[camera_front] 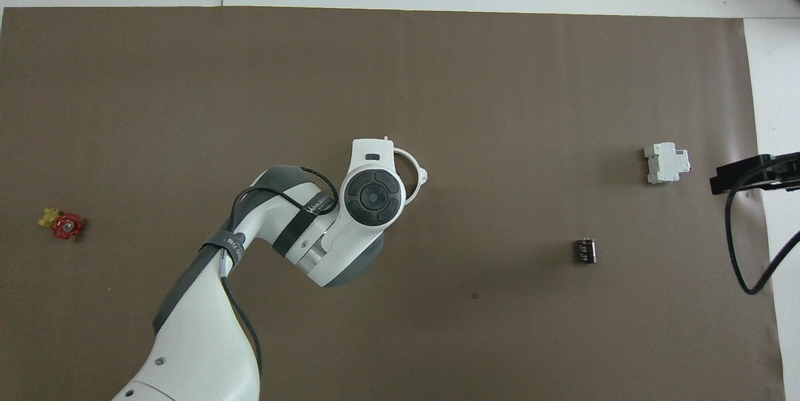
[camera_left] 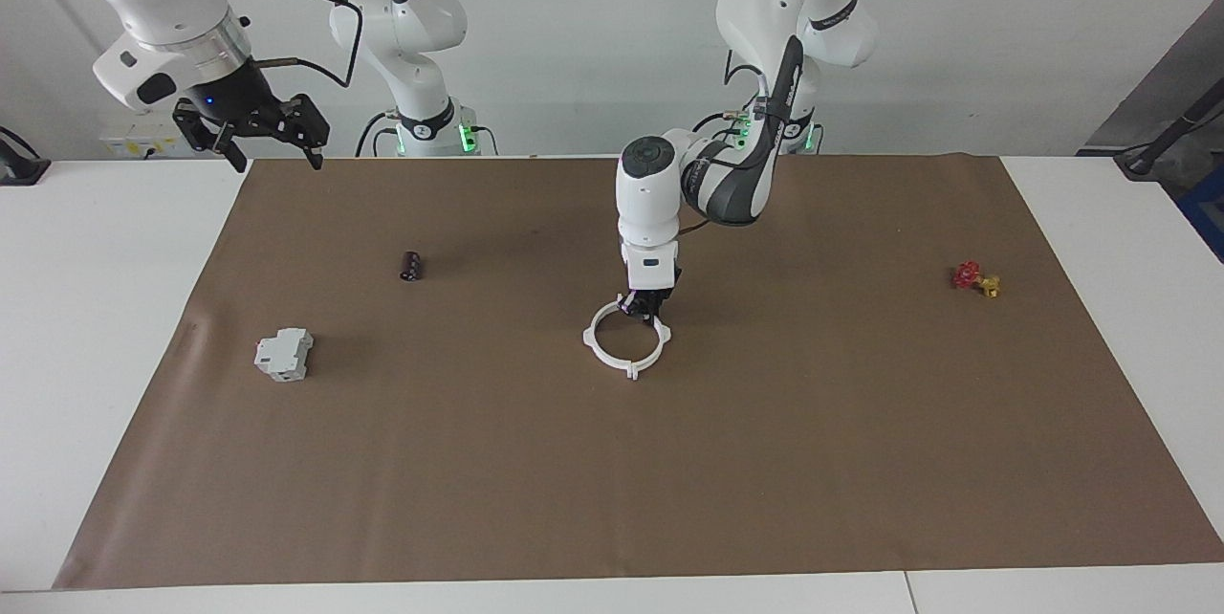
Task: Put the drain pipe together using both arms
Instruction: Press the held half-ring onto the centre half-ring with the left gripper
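Bright even light from above, soft faint shadows, sharp focus, no glare

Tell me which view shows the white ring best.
The facing view: the whole ring lies in sight on the brown mat, the left end effector at its rim. In the overhead view the left arm's wrist covers most of it.

White table (camera_left: 115, 308) under a brown paper sheet (camera_left: 765, 461); on the sheet, white drain pipe ring (camera_left: 626, 346) mid-table; grey-white block (camera_left: 284, 354), black cylinder (camera_left: 411, 266) toward the right arm's end; red-yellow piece (camera_left: 975, 278) toward the left arm's
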`<state>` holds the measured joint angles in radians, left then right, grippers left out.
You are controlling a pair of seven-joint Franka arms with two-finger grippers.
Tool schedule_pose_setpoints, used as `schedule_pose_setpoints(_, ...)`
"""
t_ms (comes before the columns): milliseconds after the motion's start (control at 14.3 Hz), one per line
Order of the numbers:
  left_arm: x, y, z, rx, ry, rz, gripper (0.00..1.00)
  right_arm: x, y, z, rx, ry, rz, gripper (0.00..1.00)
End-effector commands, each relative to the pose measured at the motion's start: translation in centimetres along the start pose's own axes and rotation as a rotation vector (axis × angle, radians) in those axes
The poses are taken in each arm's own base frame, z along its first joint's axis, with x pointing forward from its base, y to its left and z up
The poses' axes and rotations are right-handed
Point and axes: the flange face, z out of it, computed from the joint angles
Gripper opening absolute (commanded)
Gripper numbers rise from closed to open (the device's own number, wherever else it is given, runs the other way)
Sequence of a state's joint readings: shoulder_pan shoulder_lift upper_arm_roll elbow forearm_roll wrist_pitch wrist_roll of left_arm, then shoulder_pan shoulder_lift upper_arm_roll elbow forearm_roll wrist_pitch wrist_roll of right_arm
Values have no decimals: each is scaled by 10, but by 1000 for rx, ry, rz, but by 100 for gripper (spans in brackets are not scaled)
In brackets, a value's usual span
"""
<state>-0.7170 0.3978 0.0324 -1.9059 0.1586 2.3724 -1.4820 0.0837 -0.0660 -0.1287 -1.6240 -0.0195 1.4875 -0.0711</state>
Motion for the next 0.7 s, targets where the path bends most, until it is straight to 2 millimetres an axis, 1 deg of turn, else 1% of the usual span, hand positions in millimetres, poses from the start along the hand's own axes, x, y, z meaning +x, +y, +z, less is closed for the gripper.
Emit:
schedule_pose_setpoints(0, -3, -3, 2, -5, 19, -4, 51, -7, 1, -1, 17, 4, 11, 100)
schedule_pose_setpoints(70, -2, -3, 2, -4, 19, -5, 100, -7, 1, -1, 17, 4, 11, 100)
schedule_pose_setpoints(628, -3, -3, 2, -7, 19, -1, 100, -7, 2, -1, 16, 4, 11, 100)
